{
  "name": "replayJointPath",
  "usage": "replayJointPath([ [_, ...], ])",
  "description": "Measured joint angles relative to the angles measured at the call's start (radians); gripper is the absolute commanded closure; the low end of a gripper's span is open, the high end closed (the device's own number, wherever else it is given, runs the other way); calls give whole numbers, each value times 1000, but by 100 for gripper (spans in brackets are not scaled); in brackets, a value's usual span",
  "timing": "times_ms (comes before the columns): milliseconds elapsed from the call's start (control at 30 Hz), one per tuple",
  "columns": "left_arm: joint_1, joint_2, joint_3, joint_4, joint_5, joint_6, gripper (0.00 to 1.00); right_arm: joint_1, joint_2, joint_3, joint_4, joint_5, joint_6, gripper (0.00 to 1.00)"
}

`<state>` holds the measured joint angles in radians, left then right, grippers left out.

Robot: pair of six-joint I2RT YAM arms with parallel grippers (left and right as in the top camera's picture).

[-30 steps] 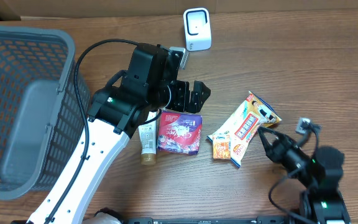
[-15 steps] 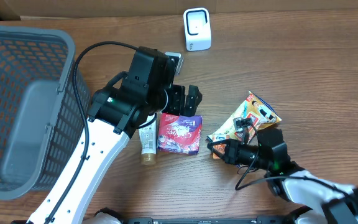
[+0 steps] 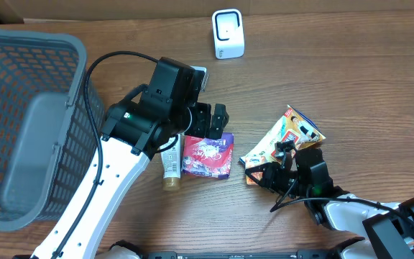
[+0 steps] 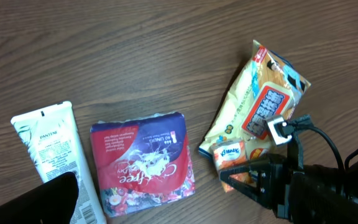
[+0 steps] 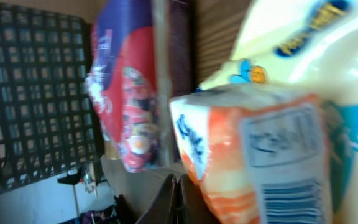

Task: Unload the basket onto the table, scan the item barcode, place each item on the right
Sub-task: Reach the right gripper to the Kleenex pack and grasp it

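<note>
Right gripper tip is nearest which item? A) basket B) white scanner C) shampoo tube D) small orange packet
D: the shut right gripper has its tip right beside the small orange packet, well away from the other three.

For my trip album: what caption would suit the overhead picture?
Left gripper open above a red packet and a tube; right gripper shut by a small orange packet; grey basket nearby.

Small orange-white packet (image 3: pixel 256 173) partly on yellow snack bag, barcode printed near one end; white scanner (image 3: pixel 228 33) upright, well apart.
</note>
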<state>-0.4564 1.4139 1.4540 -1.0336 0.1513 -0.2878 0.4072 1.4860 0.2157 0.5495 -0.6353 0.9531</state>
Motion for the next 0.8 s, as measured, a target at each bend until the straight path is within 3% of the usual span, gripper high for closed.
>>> replayJointPath([
  [267,0,0,0,-29,-3,0,0,0,0,0,-50,46,87,96],
  [467,0,0,0,-38,-3,0,0,-1,0,0,148,-14,58,96],
  [600,0,0,0,-37,-4,0,0,-1,-16,9,168,-88,46,96],
  [700,0,0,0,-36,-5,0,0,-1,-41,14,120,-113,42,96],
  [800,0,0,0,-36,-7,0,0,-8,-59,27,-49,-91,21,96],
])
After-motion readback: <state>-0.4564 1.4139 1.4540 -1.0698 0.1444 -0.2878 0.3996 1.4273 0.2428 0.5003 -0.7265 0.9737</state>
